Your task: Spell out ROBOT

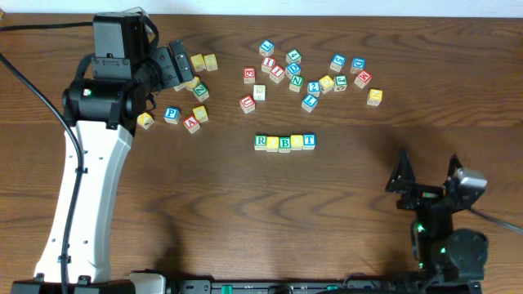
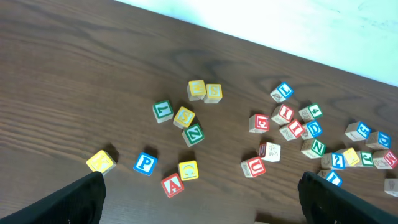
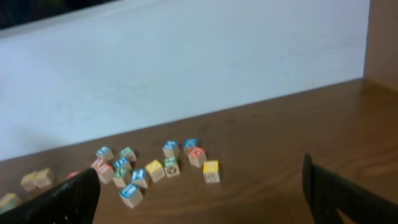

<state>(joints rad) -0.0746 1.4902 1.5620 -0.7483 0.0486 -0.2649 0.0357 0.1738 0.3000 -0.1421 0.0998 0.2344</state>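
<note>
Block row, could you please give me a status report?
Left gripper open above loose blocks. Right gripper open, empty. Block row: five blocks, nothing blocking.

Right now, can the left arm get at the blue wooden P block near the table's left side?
Probably yes. The blue wooden P block lies uncovered ahead of the open left fingers, and its nearest neighbour, the red wooden A block, stands slightly apart.
</note>
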